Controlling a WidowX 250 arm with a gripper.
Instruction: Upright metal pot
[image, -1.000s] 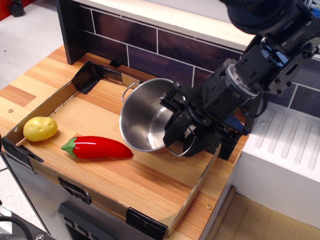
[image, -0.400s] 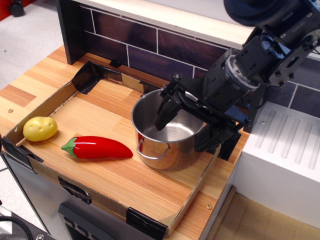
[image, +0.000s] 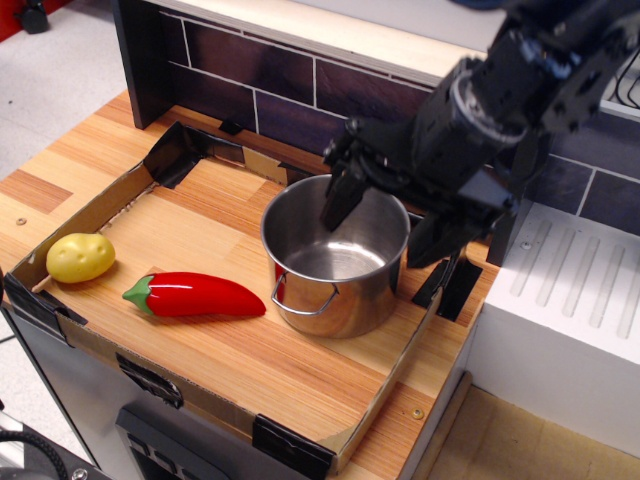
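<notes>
Metal pot (image: 336, 262): stands upright on the wooden surface (image: 250, 350), open side up; near the right edge of the low cardboard tray (image: 100, 205)
Gripper (image: 385, 215): above the pot's back rim — spread wide; one finger (image: 338, 200) hangs over the inside, the other sits outside to the right; holds nothing
Red pepper (image: 195, 295): lies flat just left of the pot; not touching it
Yellow potato (image: 80, 257): at the far left — near the pepper's green tip

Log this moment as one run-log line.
pot: upright on tray | gripper: open, straddling pot's far rim | pepper: left of pot | step: pot righted
</notes>
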